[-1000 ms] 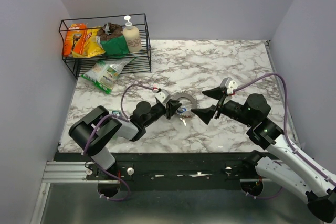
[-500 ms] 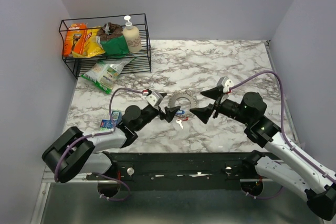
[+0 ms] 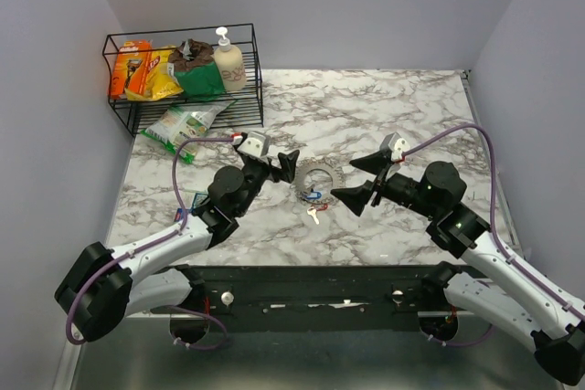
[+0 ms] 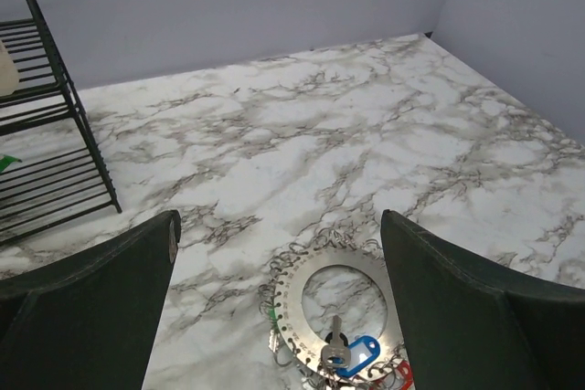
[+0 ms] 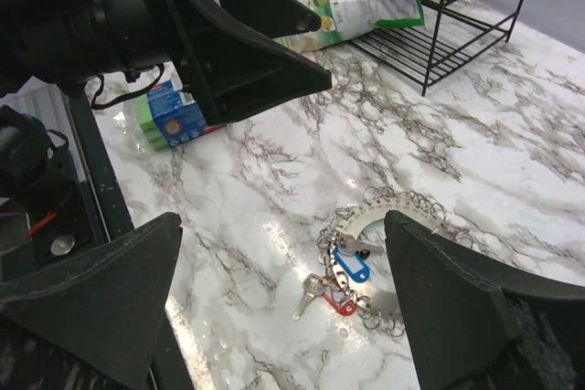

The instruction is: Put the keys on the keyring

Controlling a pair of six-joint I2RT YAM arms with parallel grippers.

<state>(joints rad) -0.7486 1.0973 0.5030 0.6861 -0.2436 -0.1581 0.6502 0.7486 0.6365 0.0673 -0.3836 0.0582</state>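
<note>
The keyring is a flat silvery disc with small wire loops round its rim, lying on the marble table. One of the keys, with a blue tag, rests on the ring's near edge. Another key with a red tag lies on the table just beside it. My left gripper hovers open to the left of the ring, holding nothing. In the left wrist view the keyring and blue tag lie below the left gripper. My right gripper stands open to the right. In its wrist view the keyring and red-tagged key show between the open jaws.
A black wire basket at the back left holds a soap bottle and packets. A snack bag lies in front of it. A small green and blue box sits near the left arm. Walls close in on three sides.
My left gripper has opened, letting go at the keyring, and pulled back up and to the left. The blue-tagged key stays on the ring. The right arm has barely moved.
</note>
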